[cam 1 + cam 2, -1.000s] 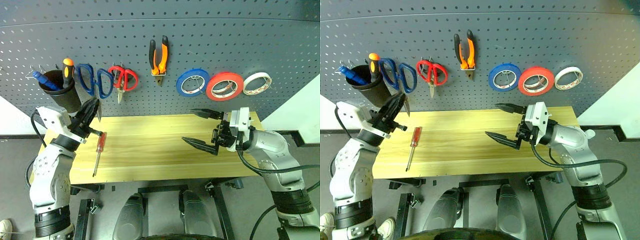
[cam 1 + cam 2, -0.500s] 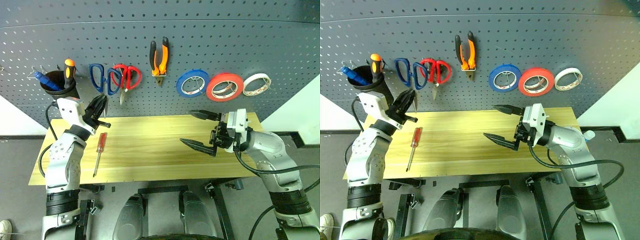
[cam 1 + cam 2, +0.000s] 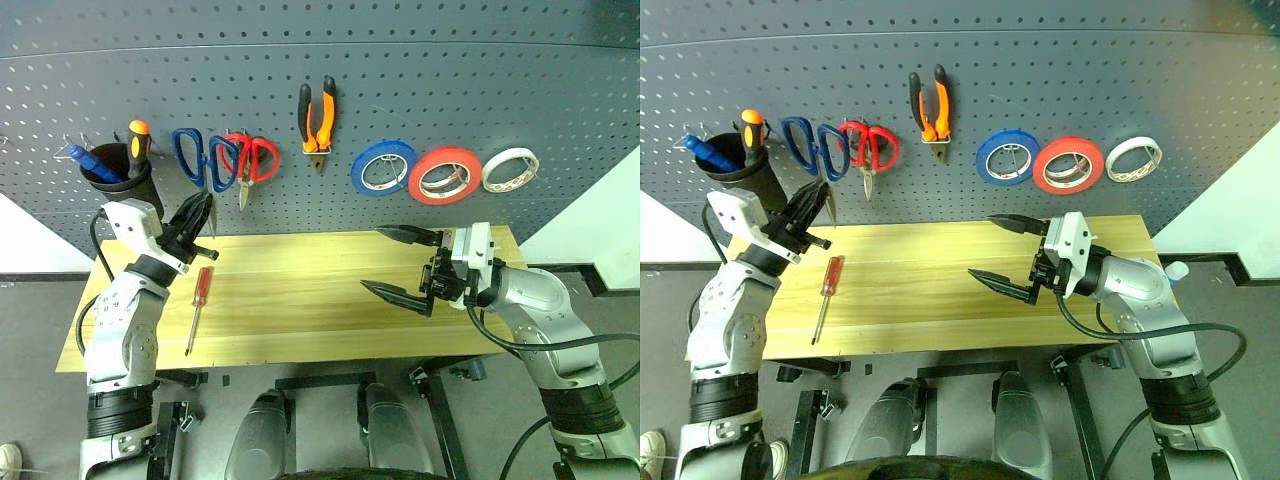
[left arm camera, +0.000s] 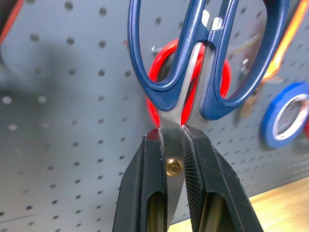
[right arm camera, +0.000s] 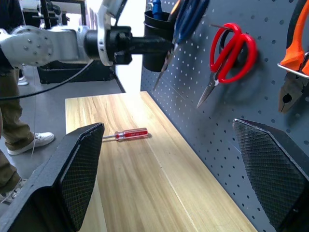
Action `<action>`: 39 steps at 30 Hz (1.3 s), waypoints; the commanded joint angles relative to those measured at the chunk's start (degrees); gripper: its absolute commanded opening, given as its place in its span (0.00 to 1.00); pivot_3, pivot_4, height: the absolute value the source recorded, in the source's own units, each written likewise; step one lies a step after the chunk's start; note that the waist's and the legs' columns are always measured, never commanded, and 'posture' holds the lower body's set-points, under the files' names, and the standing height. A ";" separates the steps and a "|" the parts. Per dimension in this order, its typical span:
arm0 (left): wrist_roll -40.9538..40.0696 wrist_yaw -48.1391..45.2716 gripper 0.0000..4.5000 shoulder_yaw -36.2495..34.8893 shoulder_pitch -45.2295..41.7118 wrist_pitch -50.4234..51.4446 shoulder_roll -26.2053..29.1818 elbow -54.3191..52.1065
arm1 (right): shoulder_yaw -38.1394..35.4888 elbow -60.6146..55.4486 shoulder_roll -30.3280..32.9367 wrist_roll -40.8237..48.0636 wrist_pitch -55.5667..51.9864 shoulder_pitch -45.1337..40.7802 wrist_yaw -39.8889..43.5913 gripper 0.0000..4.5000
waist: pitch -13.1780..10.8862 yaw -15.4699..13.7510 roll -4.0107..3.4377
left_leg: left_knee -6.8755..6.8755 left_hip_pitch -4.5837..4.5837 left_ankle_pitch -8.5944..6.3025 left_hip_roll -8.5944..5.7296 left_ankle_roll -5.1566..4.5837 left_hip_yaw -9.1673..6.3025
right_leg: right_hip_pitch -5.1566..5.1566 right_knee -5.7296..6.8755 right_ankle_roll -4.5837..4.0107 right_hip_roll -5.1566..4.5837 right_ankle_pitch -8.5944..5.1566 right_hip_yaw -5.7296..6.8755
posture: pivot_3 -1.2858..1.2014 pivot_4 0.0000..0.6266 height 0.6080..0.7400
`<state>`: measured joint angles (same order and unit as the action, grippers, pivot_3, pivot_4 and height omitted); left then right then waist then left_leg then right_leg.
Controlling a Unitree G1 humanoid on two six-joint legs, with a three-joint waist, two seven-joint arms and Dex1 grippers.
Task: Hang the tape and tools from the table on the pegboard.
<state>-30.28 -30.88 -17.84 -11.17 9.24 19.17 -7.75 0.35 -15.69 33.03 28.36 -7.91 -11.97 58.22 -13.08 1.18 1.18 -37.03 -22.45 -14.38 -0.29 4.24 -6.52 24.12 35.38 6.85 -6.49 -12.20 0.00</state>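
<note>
Two pincers work above a long desk (image 3: 300, 300) of pale yellow planks with visible grain, set against a dark grey pegboard (image 3: 420, 90) dotted with regular rows of small holes. The left pincer (image 4: 175, 159) is clamped on the steel blades of the blue-handled scissors (image 3: 203, 160), just above the brass pivot; its ribbed black fingers (image 4: 195, 159) press the blades from both sides. These scissors stand upright against the board, looped handles up and blades down, their handles overlapping the red-handled scissors (image 3: 250, 160) hanging just beside them. A slim screwdriver (image 3: 198, 305) with a clear red handle lies flat on the desk near its left end, handle toward the board and thin shaft pointing toward the front edge. The pliers (image 3: 317, 118), with orange and black grips, hang upright with grips up and nose down. Further right hang three flat rolls in a row: a blue roll (image 3: 383, 167), the red-orange tape (image 3: 447, 174) and a white roll (image 3: 510, 169). A black cup (image 3: 118, 175) at the board's left holds a blue tool and an orange-and-black-handled screwdriver (image 3: 138, 140). The right pincer (image 3: 400, 265) hovers over the desk's right half, pointing left, fingers spread wide and holding nothing. In the right wrist view a person's legs (image 5: 12, 121) stand beyond the desk's far end.
</note>
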 commanded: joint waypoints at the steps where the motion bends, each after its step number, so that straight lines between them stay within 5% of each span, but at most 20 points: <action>1: -2.71 -0.92 0.04 -1.35 0.60 0.84 1.78 -4.85 | -0.32 -2.08 0.03 0.24 0.72 -0.24 0.20 1.00 | 0.08 -0.01 -0.01 | -0.01 0.00 0.00 0.00 0.00 0.00 | -0.01 0.00 0.00 0.00 0.00 0.00 | 0.49 0.20 0.93; 27: 8.64 4.31 0.04 4.05 -4.30 2.00 3.74 5.71 | -0.46 -1.67 0.07 -0.49 1.14 -0.10 -0.15 1.00 | 0.77 0.05 -0.02 | -0.06 0.09 0.00 0.00 0.00 0.00 | -0.14 -0.01 -0.02 0.01 0.01 0.00 | 0.48 0.19 0.93; 37: 11.69 7.63 0.79 4.30 -3.50 3.80 4.44 6.75 | -0.83 -2.00 -0.13 0.33 1.47 0.06 0.17 1.00 | 0.92 0.02 -0.03 | -0.06 0.10 0.00 0.00 0.00 0.00 | -0.14 0.00 0.00 0.01 0.03 0.00 | 0.48 0.19 0.93; 39: 10.68 7.00 0.79 3.61 -1.87 5.22 5.01 5.44 | -0.94 -2.38 -0.21 0.69 1.48 0.17 0.16 1.00 | 0.99 0.15 -0.03 | -0.06 0.11 0.00 0.00 0.00 0.00 | -0.14 0.00 0.00 0.02 0.03 0.00 | 0.48 0.19 0.93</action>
<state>-19.06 -23.57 -12.65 -14.13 13.68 23.13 -0.13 0.80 -15.68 33.02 27.85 -7.42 -11.97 58.28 -12.09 1.34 1.15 -37.08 -22.33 -14.38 -0.29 4.24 -6.53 23.97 35.39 6.85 -6.47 -12.17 -0.01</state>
